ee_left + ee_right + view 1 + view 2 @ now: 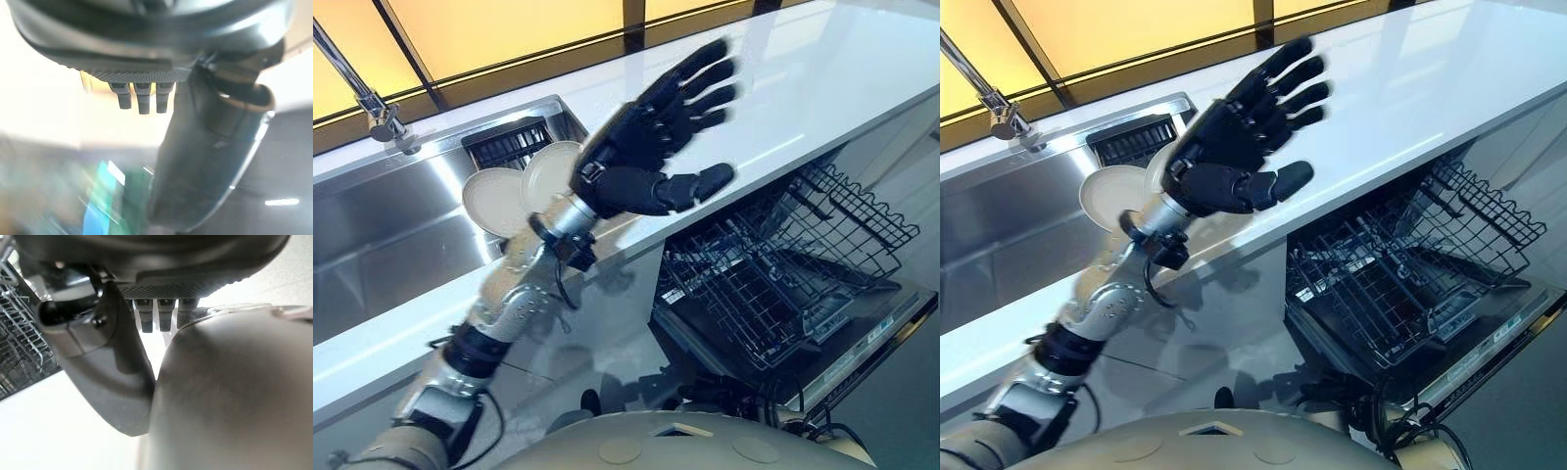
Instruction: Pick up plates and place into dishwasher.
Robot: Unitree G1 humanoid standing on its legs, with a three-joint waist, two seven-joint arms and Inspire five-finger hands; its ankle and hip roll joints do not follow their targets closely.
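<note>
Two cream plates (494,201) (551,168) stand on edge side by side in the steel sink (391,225), partly hidden behind my left wrist. My left hand (651,127) is raised above the white counter (822,78) to the right of the plates, open, with its fingers spread and its thumb (205,147) out, holding nothing. The dishwasher (862,333) stands open under the counter at the right, with its black wire rack (773,274) pulled out. My right hand (146,259) hangs next to that rack (19,333), its fingers straight and nothing in it.
A chrome faucet (372,103) rises at the sink's far left. A dark slotted drainer (509,142) sits in the sink behind the plates. The counter runs from the sink to the far right, over the dishwasher's lowered door.
</note>
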